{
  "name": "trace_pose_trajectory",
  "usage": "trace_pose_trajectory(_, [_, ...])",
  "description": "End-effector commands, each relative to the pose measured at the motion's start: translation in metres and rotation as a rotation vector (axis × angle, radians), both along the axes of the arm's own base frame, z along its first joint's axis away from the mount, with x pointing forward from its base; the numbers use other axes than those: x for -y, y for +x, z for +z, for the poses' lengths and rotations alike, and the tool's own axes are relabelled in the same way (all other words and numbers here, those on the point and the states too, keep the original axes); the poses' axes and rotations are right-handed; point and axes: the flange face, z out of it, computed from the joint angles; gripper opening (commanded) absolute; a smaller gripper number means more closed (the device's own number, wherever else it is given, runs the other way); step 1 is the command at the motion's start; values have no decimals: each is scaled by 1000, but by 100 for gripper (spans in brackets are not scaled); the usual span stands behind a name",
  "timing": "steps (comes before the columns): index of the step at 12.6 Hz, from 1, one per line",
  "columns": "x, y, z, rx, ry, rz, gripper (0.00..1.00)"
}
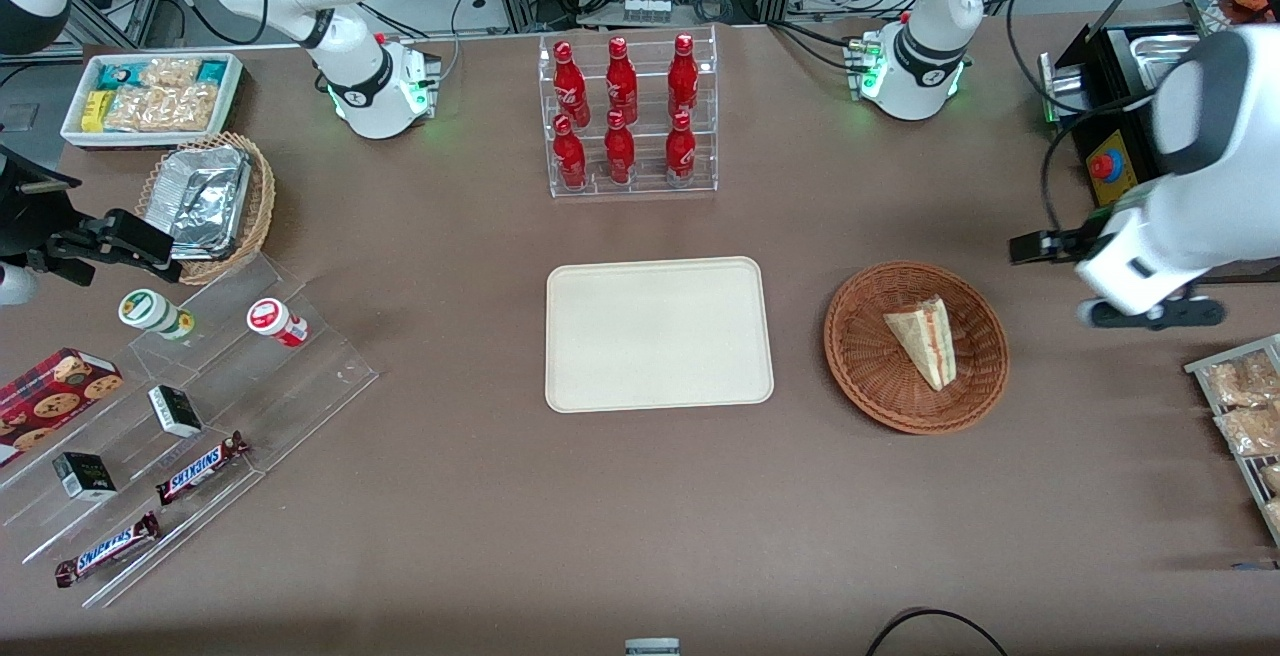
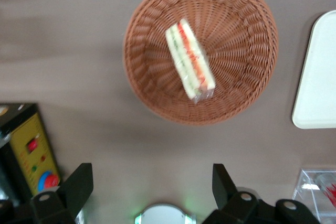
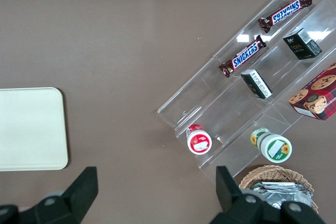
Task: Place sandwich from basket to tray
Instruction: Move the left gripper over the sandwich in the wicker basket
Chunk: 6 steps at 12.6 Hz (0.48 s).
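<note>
With the pincer point(image 2: 147, 192) spread wide and well short of the basket point(image 2: 152, 95), a badly angled descent risks crushing the wrapped sandwich point(image 2: 190, 60) or nudging the wicker

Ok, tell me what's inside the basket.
Only the sandwich lies in the basket, cut edge showing in the left wrist view. The weave beneath it is covered. The gripper hovers open beside the basket, toward the working arm's end.

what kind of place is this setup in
Probably a robotics lab staged as a snack counter: a bottle rack, Snickers bars on clear steps, cabling at the table edge. The open pincer hovers beside the basket holding the sandwich.
</note>
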Motion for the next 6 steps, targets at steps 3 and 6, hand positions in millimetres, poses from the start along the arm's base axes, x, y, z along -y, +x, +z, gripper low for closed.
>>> trace_pose_trajectory(3, [23, -22, -91, 97, -17, -53, 100])
trace_pose_trajectory(6, [24, -35, -131, 186, -14, 55, 100])
